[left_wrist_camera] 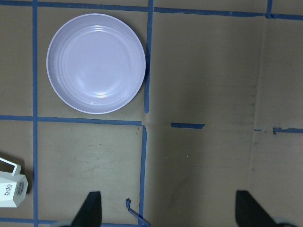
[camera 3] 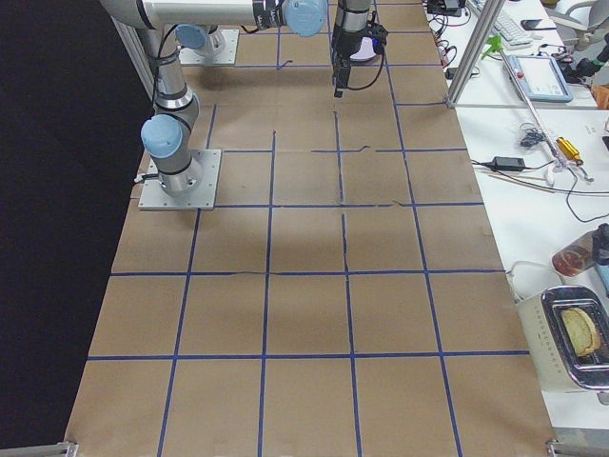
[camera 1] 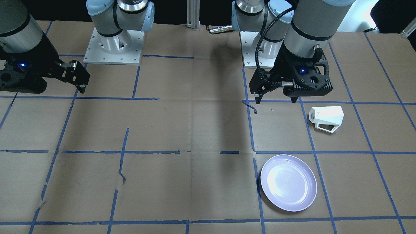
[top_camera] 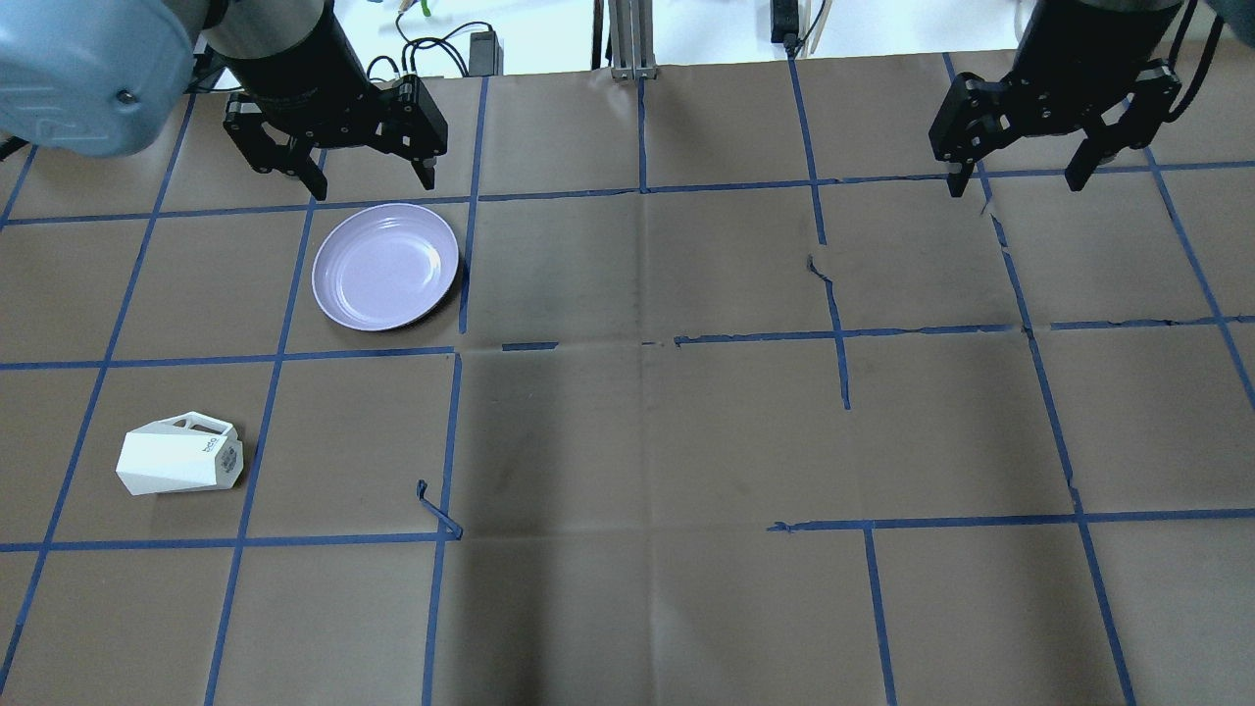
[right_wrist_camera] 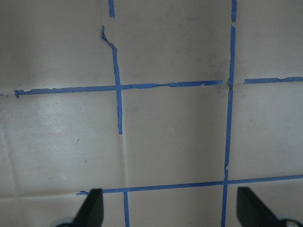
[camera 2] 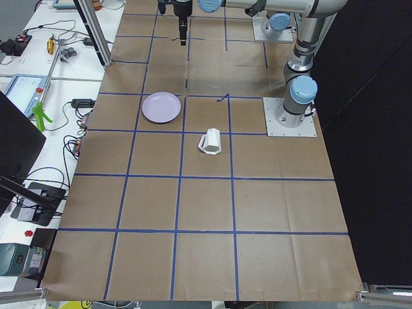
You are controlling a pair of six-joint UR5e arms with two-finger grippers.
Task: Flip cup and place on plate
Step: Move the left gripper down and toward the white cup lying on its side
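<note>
Your left hand [top_camera: 373, 184] hangs above the table [top_camera: 637, 441] with its fingers spread wide and nothing between them. The cup [top_camera: 179, 456] is not in it. The white faceted mug lies tipped on its side on the brown paper, off to the left of that hand; in the left wrist view only its base end shows at the frame edge, just beside the left fingertip. The base with the small dark logo faces toward the hand's side and the rim faces away from it, toward the table's end. The angular handle is on the side turned toward the plate. The plate [top_camera: 386, 266] sits flat ahead of the left hand and a bit to its left, glossy pale lavender, nothing on it, its rim just beside a blue tape line [left_wrist_camera: 147, 61]. Cup and plate are well apart, in different tape squares. A loose curl of tape [left_wrist_camera: 135, 213] sticks up between the left fingers, nearer the left one. Your right hand [top_camera: 1015, 184] is also spread wide and holds nothing. It hovers over taped table only, well apart from the cup and plate, and its wrist view shows just paper and torn tape lines.
</note>
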